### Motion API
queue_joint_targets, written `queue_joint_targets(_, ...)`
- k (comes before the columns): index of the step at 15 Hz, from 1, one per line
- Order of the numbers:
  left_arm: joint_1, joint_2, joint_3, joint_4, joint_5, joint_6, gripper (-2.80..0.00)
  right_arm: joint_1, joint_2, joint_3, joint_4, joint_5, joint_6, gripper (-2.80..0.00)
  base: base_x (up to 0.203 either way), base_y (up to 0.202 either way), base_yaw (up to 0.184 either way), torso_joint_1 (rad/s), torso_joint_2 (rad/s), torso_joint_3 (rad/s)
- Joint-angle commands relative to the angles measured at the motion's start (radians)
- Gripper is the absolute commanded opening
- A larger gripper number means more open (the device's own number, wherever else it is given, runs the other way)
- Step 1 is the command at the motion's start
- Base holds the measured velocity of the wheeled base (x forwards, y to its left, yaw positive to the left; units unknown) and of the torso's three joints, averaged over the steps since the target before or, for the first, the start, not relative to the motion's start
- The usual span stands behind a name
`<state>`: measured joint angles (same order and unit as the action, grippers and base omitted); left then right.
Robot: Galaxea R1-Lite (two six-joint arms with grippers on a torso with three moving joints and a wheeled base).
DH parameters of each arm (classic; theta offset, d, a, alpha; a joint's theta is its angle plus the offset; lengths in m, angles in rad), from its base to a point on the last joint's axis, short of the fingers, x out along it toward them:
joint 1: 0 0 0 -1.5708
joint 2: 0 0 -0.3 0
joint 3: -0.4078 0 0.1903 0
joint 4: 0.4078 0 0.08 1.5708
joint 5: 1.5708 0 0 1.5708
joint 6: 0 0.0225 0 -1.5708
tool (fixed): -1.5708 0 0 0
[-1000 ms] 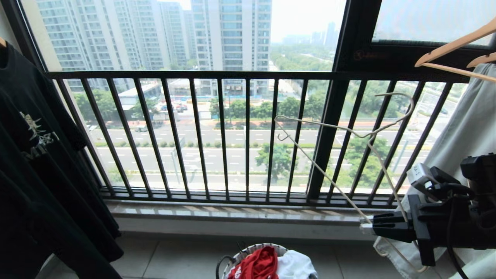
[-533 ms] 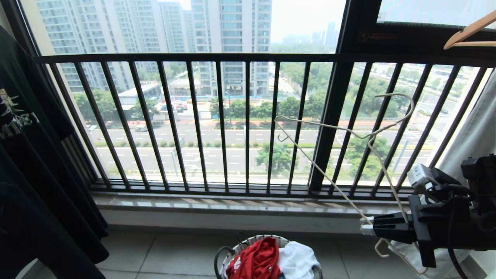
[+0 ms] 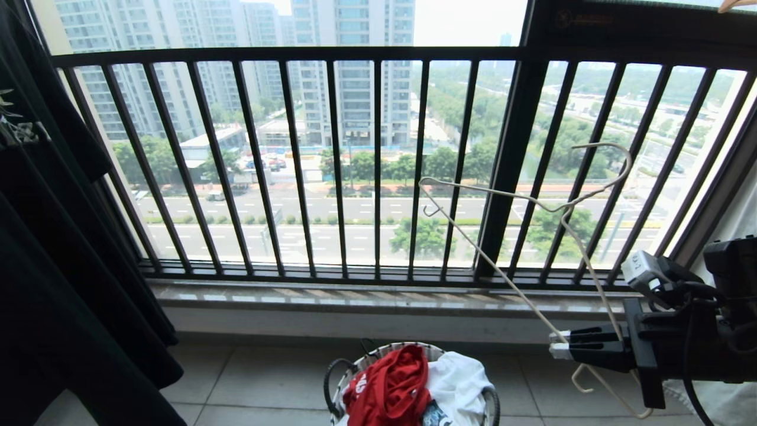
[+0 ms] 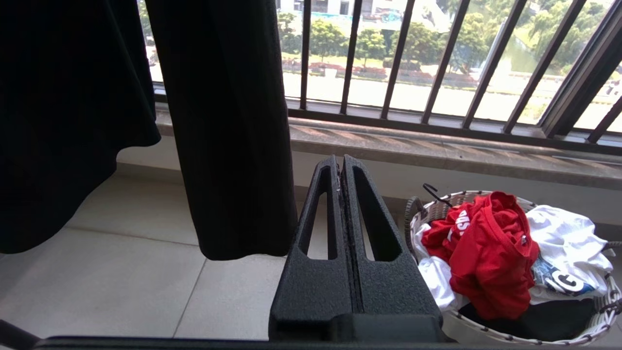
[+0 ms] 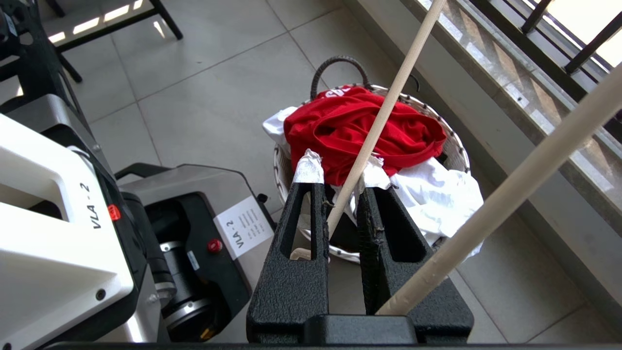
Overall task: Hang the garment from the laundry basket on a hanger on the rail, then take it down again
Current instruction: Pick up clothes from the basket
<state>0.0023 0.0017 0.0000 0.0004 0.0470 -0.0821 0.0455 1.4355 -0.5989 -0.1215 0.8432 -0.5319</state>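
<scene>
The garment [image 3: 390, 387], a crumpled red T-shirt, lies on top in the laundry basket [image 3: 378, 355] on the tiled floor below the window. To the basket's right and above floor level, my right gripper [image 3: 559, 346] is shut on the lower wire of the thin whitish hanger [image 3: 562, 208], which rises tilted before the railing. In the right wrist view the hanger [image 5: 381, 116] passes between the fingers of the right gripper [image 5: 340, 182], above the garment [image 5: 359, 126]. My left gripper [image 4: 340, 163] is shut and empty, left of the basket [image 4: 452, 199]. The rail is out of view.
A black T-shirt [image 3: 53, 266] hangs at the left, close to the left gripper. The dark barred railing [image 3: 378, 165] and stone sill [image 3: 355, 299] stand behind the basket. White clothing [image 3: 461, 384] shares the basket. My own base [image 5: 58, 204] is beside it.
The camera has sunk: railing and sill sit higher in the picture and more of the basket shows. The right gripper still holds the hanger the same way.
</scene>
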Motion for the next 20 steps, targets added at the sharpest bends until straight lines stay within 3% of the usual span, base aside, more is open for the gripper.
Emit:
queue_joint_targets(1,0.001,0.000,0.000,0.000,0.001,-0.001,-2.80,0.000,-0.001,0.001,-0.001,0.005,-0.003,-2.80,0.000,0.000,0.000,-0.143,0.47,0.328)
queue_joint_targets(7,-0.001,0.000,0.000,0.000,0.001,-0.001,-2.80,-0.002,-0.003,0.001,-0.001,0.005,0.002,-2.80,0.000,0.000,0.000,-0.094,0.37,0.278)
queue_joint_targets(20,0.001,0.000,0.000,0.000,0.001,-0.001,-2.80,-0.050,-0.029,0.026,-0.001,0.009,0.015,-2.80,0.000,0.000,0.000,-0.002,0.01,0.010)
